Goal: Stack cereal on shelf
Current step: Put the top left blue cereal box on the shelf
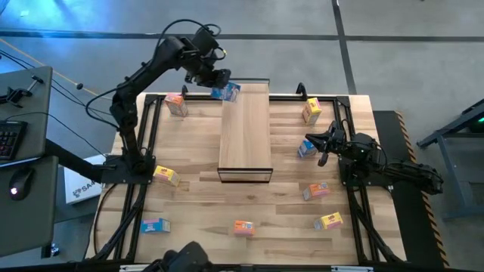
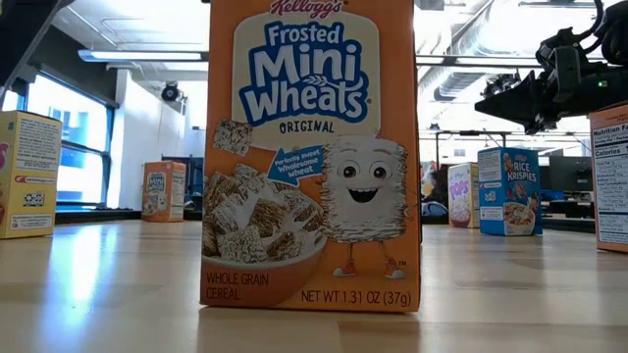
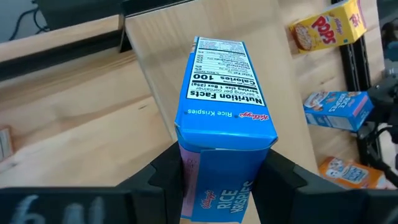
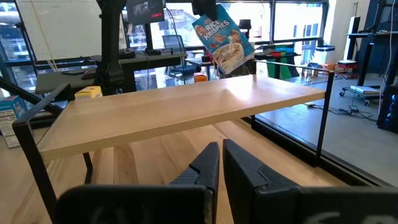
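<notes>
The shelf (image 1: 245,132), a long light-wood plank on a dark frame, stands on the tabletop's middle. My left gripper (image 1: 219,85) is shut on a blue Rice Krispies cereal box (image 1: 226,92), which hangs over the shelf's far end (image 4: 222,34). Several other small cereal boxes stand or lie on the tabletop around the shelf: orange (image 1: 176,103), yellow (image 1: 311,110), blue (image 1: 305,149). My right gripper (image 1: 311,140) rests shut, level, at the shelf's right (image 4: 221,162). My left gripper pinches the blue box (image 3: 227,124) between its two fingers (image 3: 165,171), on two opposite faces near one end (image 3: 205,155), its nutrition side toward the wrist camera. The fingers slant down from above. The box hangs tilted below them, clear of the shelf top (image 4: 186,106).
More boxes lie toward the near edge: yellow (image 1: 167,175), orange (image 1: 316,190), yellow (image 1: 329,221), blue (image 1: 155,225), orange (image 1: 243,227). An orange Mini Wheats box (image 2: 309,152) stands right before the low camera. A desk with a keyboard (image 1: 11,140) is at the left.
</notes>
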